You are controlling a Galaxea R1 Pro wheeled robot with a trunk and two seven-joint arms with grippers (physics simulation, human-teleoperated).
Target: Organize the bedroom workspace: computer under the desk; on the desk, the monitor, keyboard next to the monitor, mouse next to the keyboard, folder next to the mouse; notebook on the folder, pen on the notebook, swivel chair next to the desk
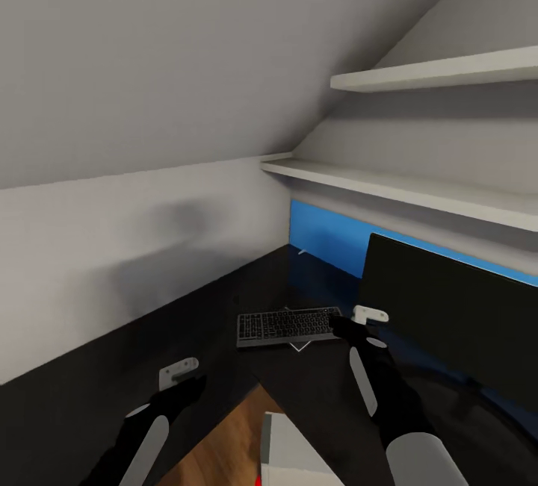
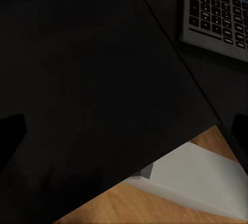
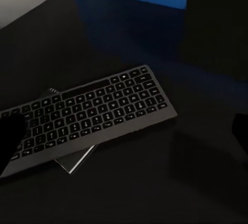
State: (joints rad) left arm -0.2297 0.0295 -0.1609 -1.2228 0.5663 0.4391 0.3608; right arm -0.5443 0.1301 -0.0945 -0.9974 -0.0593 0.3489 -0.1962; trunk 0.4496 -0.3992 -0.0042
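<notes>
One keyboard (image 1: 288, 325), one monitor (image 1: 456, 322) on one desk (image 1: 112, 366)

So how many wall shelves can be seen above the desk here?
2. The upper shelf runs along the wall at the head view's right; the lower shelf sits beneath it, just above the desk's blue back panel. More may lie beyond the frame.
</notes>
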